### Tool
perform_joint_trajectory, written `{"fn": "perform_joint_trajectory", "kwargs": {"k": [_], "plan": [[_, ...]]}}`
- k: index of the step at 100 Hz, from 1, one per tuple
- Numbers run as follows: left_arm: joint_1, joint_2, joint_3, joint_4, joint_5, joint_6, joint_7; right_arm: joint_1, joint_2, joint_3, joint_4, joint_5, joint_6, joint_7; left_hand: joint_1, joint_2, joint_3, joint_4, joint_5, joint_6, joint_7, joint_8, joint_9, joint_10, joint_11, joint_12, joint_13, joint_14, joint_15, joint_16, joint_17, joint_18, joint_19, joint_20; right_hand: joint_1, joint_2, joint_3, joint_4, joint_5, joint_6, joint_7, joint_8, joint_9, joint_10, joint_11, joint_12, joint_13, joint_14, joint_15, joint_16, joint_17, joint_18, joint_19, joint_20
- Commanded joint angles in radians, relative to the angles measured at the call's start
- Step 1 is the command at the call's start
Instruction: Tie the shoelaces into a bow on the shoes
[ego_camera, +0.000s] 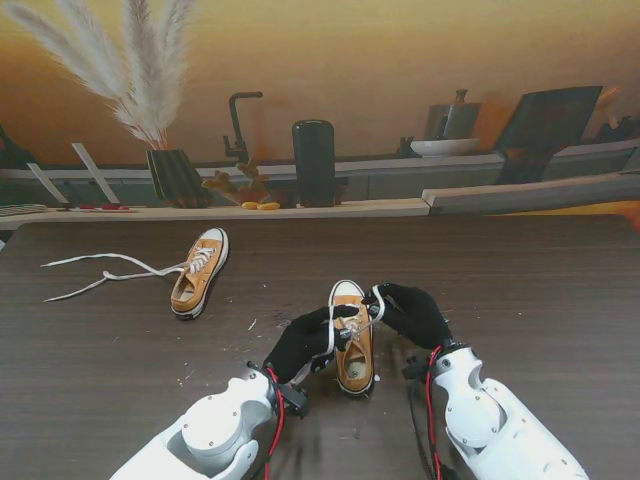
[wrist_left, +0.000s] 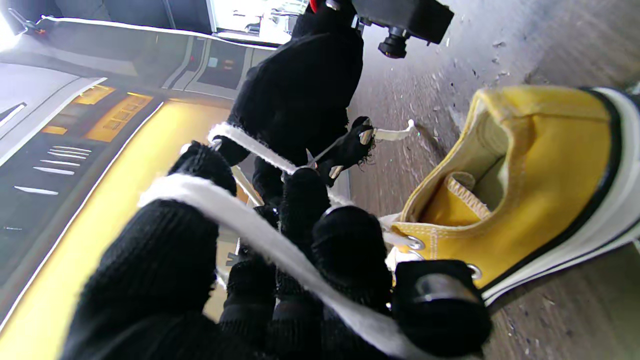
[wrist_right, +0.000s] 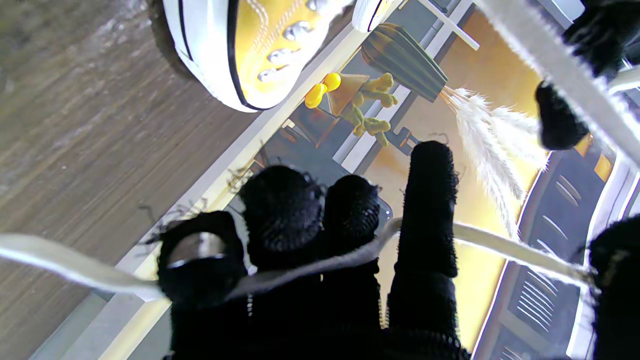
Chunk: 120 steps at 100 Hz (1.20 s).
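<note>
Pinching white laces (wrist_left: 260, 235) over near shoe (ego_camera: 353, 340): left hand (ego_camera: 305, 342), right hand (ego_camera: 412, 312). Second shoe (ego_camera: 200, 270) far left, laces trailing; open desk (ego_camera: 540, 290) right.

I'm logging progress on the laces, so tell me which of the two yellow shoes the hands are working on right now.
The nearer shoe, between the left hand and right hand, both holding its lace. The farther shoe, on the left, lies untouched, its laces trailing across the table.

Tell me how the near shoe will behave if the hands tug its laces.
The near shoe looks like light canvas, so a tug probably slides or tips it. Its lace is flat and floppy, draping over the left hand and right hand; it may slip across the knit gloves.
</note>
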Motion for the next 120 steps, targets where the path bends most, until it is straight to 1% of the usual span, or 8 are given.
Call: {"fn": "perform_joint_trajectory", "kwargs": {"k": [1, 9, 25, 33, 43, 72, 88, 120], "plan": [[-0.004, -0.011, 0.009, -0.001, 0.021, -0.012, 0.020, -0.006, 0.010, 0.005, -0.019, 0.008, -0.007, 0.029, -0.007, -0.048, 0.014, -0.027, -0.030, -0.163, -0.018, -0.021, -0.009, -0.016, -0.014, 0.025, -0.003, -0.027, -0.007, 0.029, -0.004, -0.014, 0.117, 0.017, 0.025, -0.020, -0.036, -0.016, 0.031, -0.001, 0.016, 0.047, -0.016, -0.035, 0.021, 0.012, 0.016, -0.011, 0.025, 0.004, -0.001, -0.018, 0.039, 0.004], [-0.009, -0.018, 0.023, 0.010, 0.099, -0.029, 0.079, -0.009, 0.016, 0.008, -0.032, 0.026, -0.011, 0.067, -0.009, -0.051, 0.014, -0.026, -0.047, -0.157, -0.036, -0.030, -0.025, -0.013, -0.027, 0.030, -0.015, -0.011, -0.027, 0.027, -0.026, 0.011, 0.093, 0.024, 0.038, -0.043, -0.029, -0.001, 0.054, -0.002, 0.037, 0.091, -0.018, -0.035, 0.018, 0.012, 0.012, -0.012, 0.023, 0.005, -0.003, -0.020, 0.038, 0.005], [-0.021, -0.035, 0.045, 0.039, 0.224, -0.052, 0.180, -0.007, 0.024, 0.004, -0.040, 0.051, -0.018, 0.111, -0.010, -0.053, 0.020, -0.024, -0.054, -0.153, -0.044, -0.035, -0.029, -0.008, -0.031, 0.031, -0.020, 0.007, -0.033, 0.030, -0.039, 0.031, 0.085, 0.033, 0.028, -0.088, -0.029, 0.010, 0.068, -0.007, 0.036, 0.109, -0.027, -0.034, 0.005, 0.008, 0.000, -0.012, 0.014, 0.004, -0.014, -0.027, 0.033, 0.007], [-0.029, -0.040, 0.054, 0.053, 0.284, -0.051, 0.216, -0.003, 0.023, -0.001, -0.038, 0.062, -0.024, 0.118, -0.008, -0.053, 0.024, -0.023, -0.060, -0.150, -0.049, -0.037, -0.029, -0.006, -0.031, 0.031, -0.018, 0.010, -0.034, 0.030, -0.039, 0.035, 0.084, 0.036, -0.005, -0.136, 0.067, 0.013, 0.064, -0.019, -0.006, 0.127, -0.034, -0.034, -0.003, 0.010, -0.009, -0.012, 0.005, 0.009, -0.023, -0.030, 0.025, 0.014], [-0.039, -0.045, 0.066, 0.070, 0.350, -0.051, 0.254, 0.000, 0.024, -0.007, -0.038, 0.069, -0.031, 0.129, -0.005, -0.057, 0.031, -0.020, -0.082, -0.150, -0.067, -0.045, -0.036, -0.004, -0.035, 0.033, -0.022, 0.014, -0.038, 0.030, -0.042, 0.038, 0.080, 0.038, -0.010, -0.149, 0.088, 0.022, 0.048, -0.040, -0.049, 0.105, -0.056, -0.034, -0.018, 0.007, -0.033, -0.013, -0.010, 0.009, -0.046, -0.036, 0.012, 0.018], [-0.063, -0.061, 0.101, 0.119, 0.471, -0.074, 0.341, 0.003, 0.034, -0.016, -0.052, 0.045, -0.025, 0.149, 0.000, -0.060, 0.056, -0.015, -0.161, -0.171, -0.141, -0.082, -0.078, 0.001, -0.067, 0.047, -0.045, 0.025, -0.052, 0.034, -0.070, 0.057, 0.057, 0.055, -0.031, -0.160, 0.107, 0.027, 0.067, -0.050, -0.058, 0.085, -0.106, -0.025, -0.059, -0.008, -0.097, -0.007, -0.052, 0.011, -0.115, -0.038, -0.023, 0.034], [-0.074, -0.070, 0.120, 0.140, 0.509, -0.081, 0.376, 0.006, 0.039, -0.022, -0.058, 0.019, -0.020, 0.150, 0.002, -0.058, 0.068, -0.012, -0.169, -0.175, -0.150, -0.088, -0.089, 0.005, -0.076, 0.053, -0.050, 0.032, -0.054, 0.036, -0.080, 0.061, 0.049, 0.060, -0.029, -0.171, 0.119, 0.032, 0.101, -0.045, -0.046, 0.086, -0.115, -0.026, -0.064, -0.010, -0.107, -0.014, -0.062, 0.015, -0.123, -0.041, -0.032, 0.041], [-0.092, -0.083, 0.147, 0.167, 0.628, -0.045, 0.470, 0.021, 0.044, -0.044, -0.059, -0.007, -0.015, 0.157, 0.010, -0.052, 0.091, -0.005, -0.154, -0.162, -0.142, -0.088, -0.078, 0.007, -0.085, 0.064, -0.040, 0.029, -0.052, 0.036, -0.072, 0.063, 0.046, 0.067, -0.028, -0.182, 0.130, 0.036, 0.155, -0.045, -0.034, 0.088, -0.163, -0.017, -0.087, -0.017, -0.161, -0.017, -0.094, 0.020, -0.177, -0.048, -0.072, 0.052]]}}
